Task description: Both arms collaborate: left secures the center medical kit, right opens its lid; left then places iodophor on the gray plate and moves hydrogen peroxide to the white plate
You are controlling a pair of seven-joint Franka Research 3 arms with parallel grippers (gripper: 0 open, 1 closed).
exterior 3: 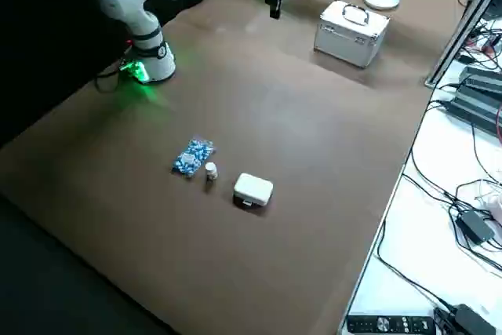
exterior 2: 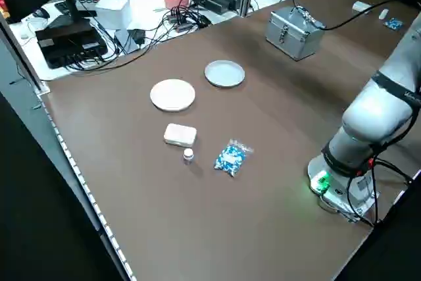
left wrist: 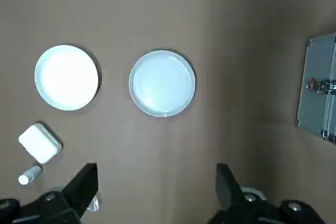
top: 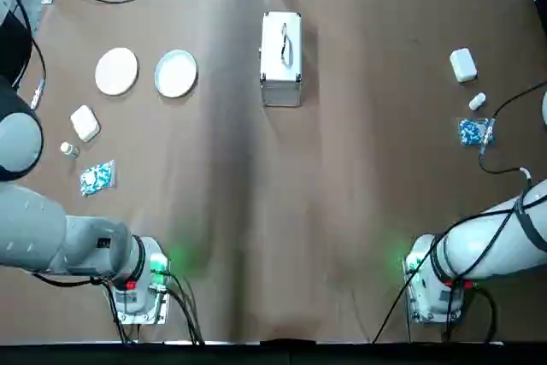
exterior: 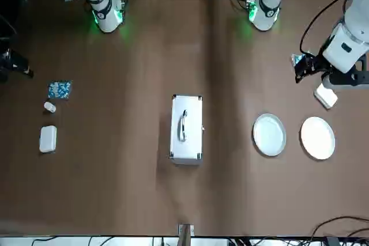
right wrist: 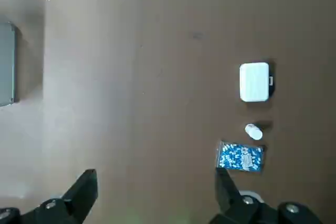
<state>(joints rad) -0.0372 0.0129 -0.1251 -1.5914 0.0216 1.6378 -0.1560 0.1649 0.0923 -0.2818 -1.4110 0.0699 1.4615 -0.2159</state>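
medical kit (top: 281, 58) lid down, far centre | gray plate (top: 176, 73), white plate (top: 116, 70) far left | left gripper (left wrist: 156, 192) released, high | right gripper (right wrist: 155, 195) released, high

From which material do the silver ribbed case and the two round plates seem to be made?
The silver ribbed case looks like brushed metal, probably aluminium: bright corner pieces, a latch, a metal handle. The rimmed gray plate and the flat white plate look like smooth glazed ceramic or plastic; the pictures leave that open.

The brown desk (top: 256, 211) carried a closed medical kit (top: 281, 57) at center — beside it the gray plate (top: 176, 73) and white plate (top: 116, 70) — plus white boxes (top: 85, 122), vials (top: 69, 150) and blue packets (top: 97, 177) at both ends.
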